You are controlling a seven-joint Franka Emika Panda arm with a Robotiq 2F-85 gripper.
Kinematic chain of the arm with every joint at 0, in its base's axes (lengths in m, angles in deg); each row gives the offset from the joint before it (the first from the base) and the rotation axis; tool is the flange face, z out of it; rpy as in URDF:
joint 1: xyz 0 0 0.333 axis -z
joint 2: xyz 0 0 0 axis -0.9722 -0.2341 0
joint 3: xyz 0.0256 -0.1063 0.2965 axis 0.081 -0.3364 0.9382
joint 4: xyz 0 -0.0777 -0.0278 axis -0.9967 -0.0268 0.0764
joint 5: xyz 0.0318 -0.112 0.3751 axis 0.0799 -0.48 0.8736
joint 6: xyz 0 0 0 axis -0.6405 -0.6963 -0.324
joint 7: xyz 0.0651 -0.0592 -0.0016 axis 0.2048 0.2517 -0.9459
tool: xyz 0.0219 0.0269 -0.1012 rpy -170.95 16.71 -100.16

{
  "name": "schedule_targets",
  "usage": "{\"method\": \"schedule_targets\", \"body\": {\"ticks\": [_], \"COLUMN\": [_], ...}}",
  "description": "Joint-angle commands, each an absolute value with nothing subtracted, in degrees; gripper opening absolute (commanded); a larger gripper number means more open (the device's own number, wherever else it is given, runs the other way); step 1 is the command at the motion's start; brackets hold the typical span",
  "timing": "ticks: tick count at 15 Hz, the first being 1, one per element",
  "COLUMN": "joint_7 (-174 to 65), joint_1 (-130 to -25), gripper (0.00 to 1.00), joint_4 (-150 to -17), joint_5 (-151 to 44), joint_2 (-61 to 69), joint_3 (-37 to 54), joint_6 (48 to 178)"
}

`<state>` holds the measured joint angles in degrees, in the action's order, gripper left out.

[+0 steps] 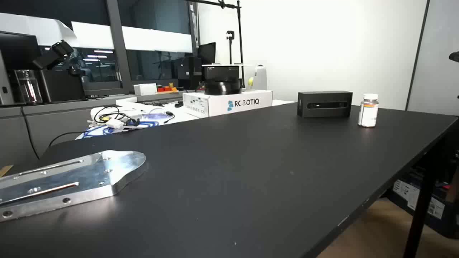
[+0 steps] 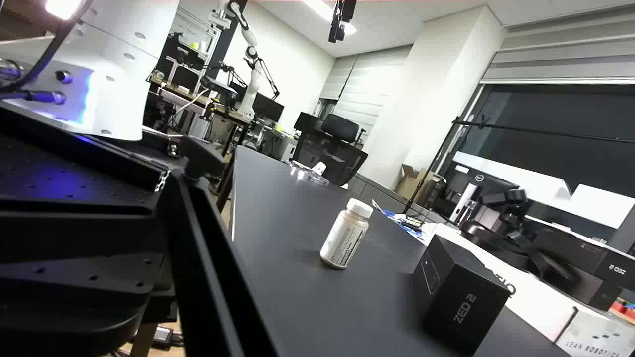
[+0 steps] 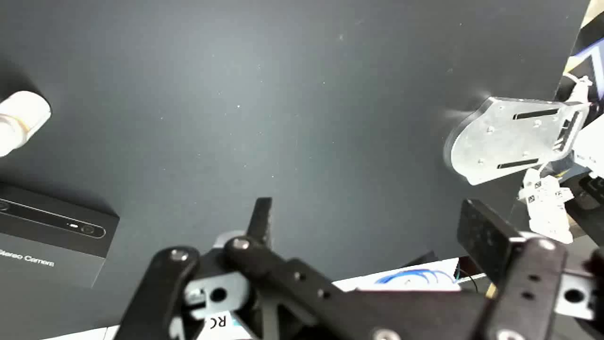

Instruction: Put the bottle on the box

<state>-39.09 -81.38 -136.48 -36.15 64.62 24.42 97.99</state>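
Note:
The bottle (image 1: 368, 114) is small and white with a white cap. It stands upright on the black table, in front of and beside the black box (image 1: 324, 104), apart from it. Both also show in an exterior view, the bottle (image 2: 345, 235) nearer the robot base than the box (image 2: 464, 302). In the wrist view the bottle (image 3: 23, 115) is cut by the left edge, and the box (image 3: 52, 250) lies below it at lower left. The box top is bare. My gripper (image 3: 365, 217) is open and empty above the table, to the right of both.
A silver metal plate (image 1: 89, 175) lies at the table's other end; it also shows in the wrist view (image 3: 514, 137). A long white lettered box (image 1: 236, 104) and blue cables (image 1: 143, 124) lie beyond the table edge. The white robot base (image 2: 119, 74) stands beside the table.

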Motion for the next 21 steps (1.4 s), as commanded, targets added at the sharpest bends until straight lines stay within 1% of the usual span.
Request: {"method": "schedule_targets", "body": {"ticks": [1, 10, 14, 17, 21], "joint_7": [-39.1, -38.4, -36.2, -37.6, -36.5], "joint_1": [-81.4, -80.4, -73.4, -67.9, -61.5], "gripper": [1.00, 1.00, 1.00, 1.00, 1.00], "joint_4": [-136.4, -136.5, -136.8, -138.0, -139.1], "joint_5": [-36.2, -36.9, -41.9, -46.1, -51.4], "joint_2": [64.6, 64.4, 62.3, 59.5, 51.2], "joint_3": [24.4, 24.4, 22.4, 19.0, 15.4], "joint_6": [97.9, 98.0, 98.3, 101.9, 110.9]}}
